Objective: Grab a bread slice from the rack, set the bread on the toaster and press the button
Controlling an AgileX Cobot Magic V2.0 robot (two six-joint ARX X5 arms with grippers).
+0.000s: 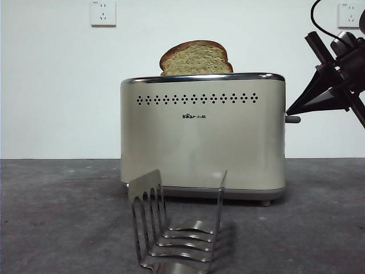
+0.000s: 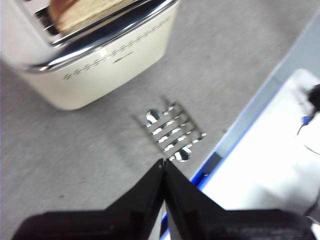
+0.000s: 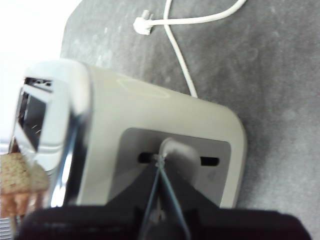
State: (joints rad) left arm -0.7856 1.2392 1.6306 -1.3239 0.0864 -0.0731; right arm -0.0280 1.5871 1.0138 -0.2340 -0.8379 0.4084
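The slice of bread (image 1: 195,59) stands in a slot of the cream toaster (image 1: 202,137), its rounded top poking above the chrome rim. In front, the steel rack (image 1: 177,228) holds nothing. My right gripper (image 1: 290,110) reaches in from the right, shut, its tip resting on the grey button (image 1: 292,119) on the toaster's narrow side. The right wrist view shows the same: the right gripper (image 3: 159,160) against the button (image 3: 175,150), and the bread (image 3: 15,175) sticking out of the toaster's top. My left gripper (image 2: 164,162) hangs shut above the rack (image 2: 172,132), apart from it and from the toaster (image 2: 100,65).
A white power cord with its plug (image 3: 175,45) lies on the grey table behind the toaster. Two wall sockets (image 1: 103,12) (image 1: 348,14) sit on the back wall. In the left wrist view, a white blue-edged surface (image 2: 265,155) lies past the table edge.
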